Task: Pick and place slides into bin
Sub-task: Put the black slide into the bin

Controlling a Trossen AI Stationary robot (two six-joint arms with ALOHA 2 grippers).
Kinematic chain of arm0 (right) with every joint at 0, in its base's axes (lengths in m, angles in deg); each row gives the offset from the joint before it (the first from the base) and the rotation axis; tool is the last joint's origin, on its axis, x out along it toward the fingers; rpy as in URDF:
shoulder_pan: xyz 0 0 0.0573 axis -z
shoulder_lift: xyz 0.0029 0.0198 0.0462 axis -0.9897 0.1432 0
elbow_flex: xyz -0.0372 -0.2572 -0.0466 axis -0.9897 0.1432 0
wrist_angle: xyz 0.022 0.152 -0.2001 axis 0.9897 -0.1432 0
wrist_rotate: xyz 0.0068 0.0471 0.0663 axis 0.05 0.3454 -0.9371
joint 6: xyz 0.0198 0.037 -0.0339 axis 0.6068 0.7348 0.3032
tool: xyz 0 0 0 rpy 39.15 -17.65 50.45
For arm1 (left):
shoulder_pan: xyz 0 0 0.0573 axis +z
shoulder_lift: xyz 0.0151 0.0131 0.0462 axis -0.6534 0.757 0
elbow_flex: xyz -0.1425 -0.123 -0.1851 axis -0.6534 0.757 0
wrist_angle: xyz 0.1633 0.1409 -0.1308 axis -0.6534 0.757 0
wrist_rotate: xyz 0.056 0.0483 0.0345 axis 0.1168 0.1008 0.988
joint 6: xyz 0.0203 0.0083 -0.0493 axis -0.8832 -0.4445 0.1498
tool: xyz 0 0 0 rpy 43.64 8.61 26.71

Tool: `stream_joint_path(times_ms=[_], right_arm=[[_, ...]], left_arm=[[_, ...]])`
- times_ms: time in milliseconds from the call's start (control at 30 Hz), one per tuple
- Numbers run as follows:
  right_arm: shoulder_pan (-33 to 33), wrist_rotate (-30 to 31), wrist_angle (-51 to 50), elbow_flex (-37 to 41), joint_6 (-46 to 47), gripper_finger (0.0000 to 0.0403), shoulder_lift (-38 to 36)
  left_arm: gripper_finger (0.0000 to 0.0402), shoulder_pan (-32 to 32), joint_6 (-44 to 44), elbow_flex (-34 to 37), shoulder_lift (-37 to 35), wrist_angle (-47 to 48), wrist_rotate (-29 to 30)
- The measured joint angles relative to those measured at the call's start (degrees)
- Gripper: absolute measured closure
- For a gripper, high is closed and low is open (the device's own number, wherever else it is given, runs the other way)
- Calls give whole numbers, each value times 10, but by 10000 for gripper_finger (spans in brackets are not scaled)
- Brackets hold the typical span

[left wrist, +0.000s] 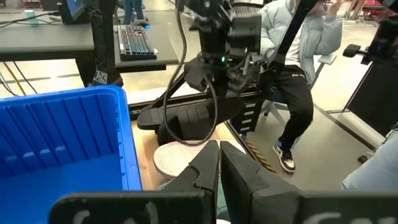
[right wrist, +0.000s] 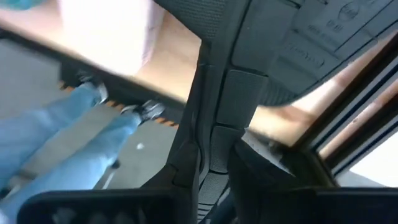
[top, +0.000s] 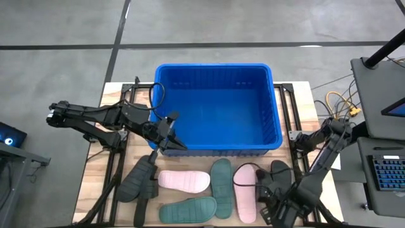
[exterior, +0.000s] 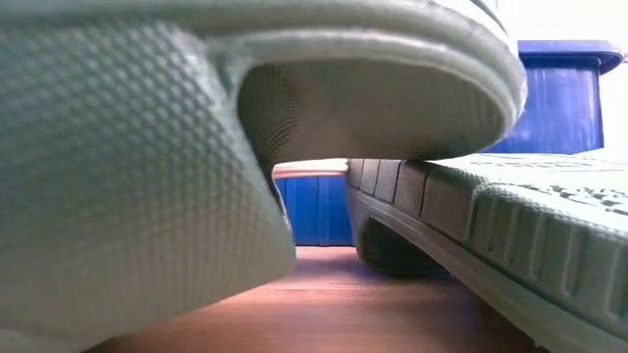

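We see the bin [top: 218, 107] standing at the far middle of the wooden surface [top: 95, 171], bright blue and with no slides inside it. The slides lie in a loose row in front of it, near the front edge: a charcoal slide [top: 136, 177] at the left, a pale pink slide [top: 183, 181] beside it, a dark green slide [top: 187, 209] lying crosswise at the front, a second dark green slide [top: 221, 179] pointing toward the bin, then another pale pink slide [top: 245, 192], and a black slide [top: 278, 177] at the right end.

Our right gripper [top: 273, 201] is down at that right end, over the black slide. In the right wrist view its fingers [right wrist: 242, 106] stand close together with a dark ribbed sole pressed against them, so we take it as closing on the black slide.

Our left gripper [top: 175, 140] hangs just in front of the bin's near-left corner, fingers pressed together and holding nothing.

In the low view, green soles fill almost everything, with the blue bin behind them.
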State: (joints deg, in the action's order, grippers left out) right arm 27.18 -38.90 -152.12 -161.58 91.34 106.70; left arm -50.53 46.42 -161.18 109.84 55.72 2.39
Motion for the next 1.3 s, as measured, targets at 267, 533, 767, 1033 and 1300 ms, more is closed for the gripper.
stream_joint_path(times_ms=[267,533,767,1033,1300], right_arm=[[-5,2,-7,-81,-35,354,-52],[-6,75,-91,-230,-57,359,-57],[4,384,-184,-350,-107,360,-57],[58,570,-208,-438,-300,361,-65],[107,545,-183,-495,-471,361,-101]], left_arm=[[402,0,-1,0,0,0,3],[402,0,-1,0,0,-12,19],[402,0,-1,0,0,-17,19],[402,0,0,1,0,-53,19],[402,0,0,1,-2,-83,19]])
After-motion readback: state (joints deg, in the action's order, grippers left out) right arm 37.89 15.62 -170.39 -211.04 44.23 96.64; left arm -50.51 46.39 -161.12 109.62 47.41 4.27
